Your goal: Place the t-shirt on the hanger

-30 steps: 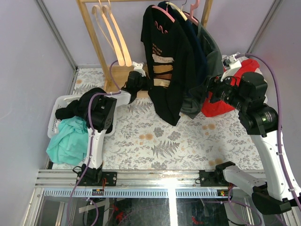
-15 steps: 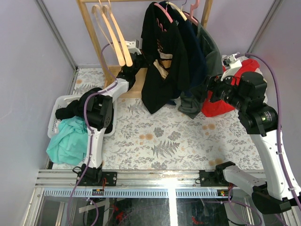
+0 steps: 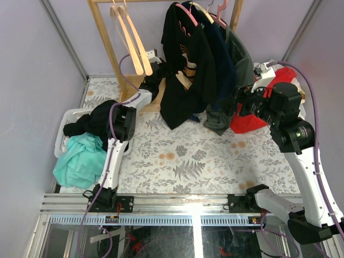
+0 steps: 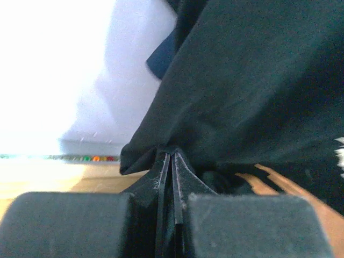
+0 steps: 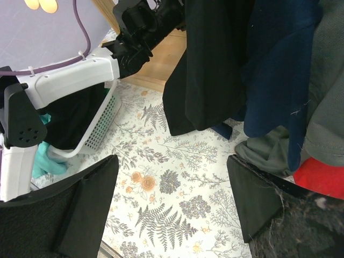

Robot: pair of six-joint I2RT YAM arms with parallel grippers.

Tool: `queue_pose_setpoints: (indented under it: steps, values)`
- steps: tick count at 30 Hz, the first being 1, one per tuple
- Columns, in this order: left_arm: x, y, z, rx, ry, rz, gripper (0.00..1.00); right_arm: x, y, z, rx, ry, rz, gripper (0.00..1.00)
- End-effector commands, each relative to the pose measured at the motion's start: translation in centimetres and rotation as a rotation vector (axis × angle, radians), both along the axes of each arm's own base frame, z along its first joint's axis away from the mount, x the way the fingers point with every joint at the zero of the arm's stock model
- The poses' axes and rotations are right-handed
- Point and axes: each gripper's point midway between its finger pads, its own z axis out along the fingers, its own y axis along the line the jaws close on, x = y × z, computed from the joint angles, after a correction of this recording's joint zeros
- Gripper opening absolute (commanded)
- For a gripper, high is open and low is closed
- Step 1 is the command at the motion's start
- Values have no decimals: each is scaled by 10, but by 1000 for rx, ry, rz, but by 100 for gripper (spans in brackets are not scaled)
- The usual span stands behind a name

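Shows the t-shirt, black with a tan print, hanging from the hanger on the wooden rack, above the far side of the desk. Shows its left edge stretched sideways toward the rack post. Shows the left pincer clamped fully shut on that black edge, fingers pressed together around the fabric in the wrist view. Places a navy shirt and a grey garment just behind the t-shirt, two cream hangers to its left. Shows the right pincer spread wide, holding nothing, beside a red garment. Places a white basket and a teal cloth at far left.
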Motion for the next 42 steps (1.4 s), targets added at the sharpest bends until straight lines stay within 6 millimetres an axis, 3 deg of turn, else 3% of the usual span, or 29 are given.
queue_pose_setpoints:
  steps: [1,4,5,6,14,15,21,26,28,29,30,34,42]
  values:
    - [-3,3,-11,2,49,32,5,5,-3,13,8,-67,-18,89]
    - [-32,5,-20,16,93,28,30,4,-2,11,18,-62,-12,89]
    - [-43,6,-18,24,96,26,44,3,-1,11,23,-59,-8,89]
    - [-57,7,-20,37,110,26,50,3,0,10,28,-55,-6,89]
    - [-131,1,28,67,112,19,70,-7,3,14,57,-53,15,91]
    - [-139,0,29,69,131,13,73,-8,2,15,60,-54,14,97]
    - [-195,-7,16,109,317,-49,74,-15,5,12,86,-18,24,99]
    - [-263,-8,-6,143,435,-134,76,-15,-1,-4,70,44,-16,99]
    - [-287,-5,-10,146,461,-158,91,-13,-6,-14,55,71,-49,99]
    - [-299,-2,-5,143,462,-167,98,-13,-8,-20,49,86,-62,99]
    - [-310,1,-7,145,472,-175,100,-12,-10,-26,42,104,-78,99]
    - [-350,11,-1,158,476,-212,100,-15,-15,-51,35,165,-118,99]
    - [-415,44,42,157,404,-225,100,-35,-23,-113,3,297,-143,99]
